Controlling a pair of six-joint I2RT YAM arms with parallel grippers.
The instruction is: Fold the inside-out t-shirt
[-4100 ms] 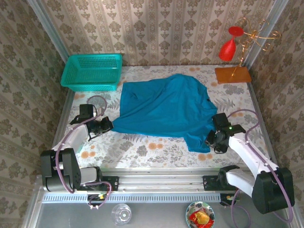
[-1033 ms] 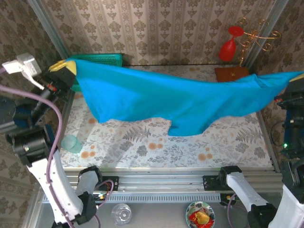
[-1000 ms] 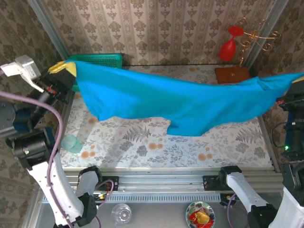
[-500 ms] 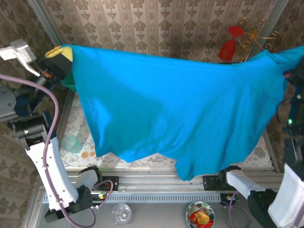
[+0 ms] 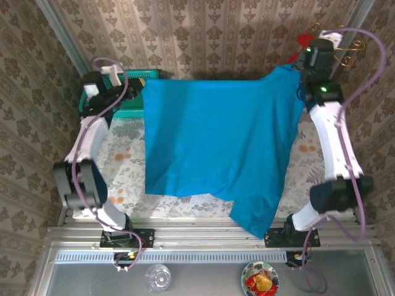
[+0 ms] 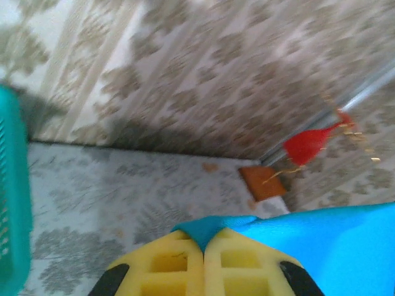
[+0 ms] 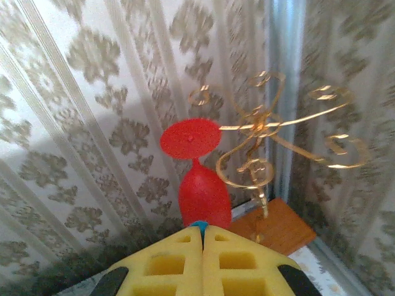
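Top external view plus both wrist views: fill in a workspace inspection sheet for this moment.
Surface: floral table, largely hidden behind the shirt.
Job's things: t-shirt held spread by two upper corners, one lower corner hanging toward the near rail.
Clutter: basket, red glass by a gold rack, clear glass and bowl at the front.
Hands: left hand and right hand both shut on shirt fabric.
Cables: purple cables loop beside both arms.
Surroundings: patterned wallpaper.

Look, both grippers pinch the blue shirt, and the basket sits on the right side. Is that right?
No. The basket sits on the left side, as the top view shows. The left gripper and right gripper do pinch the shirt.
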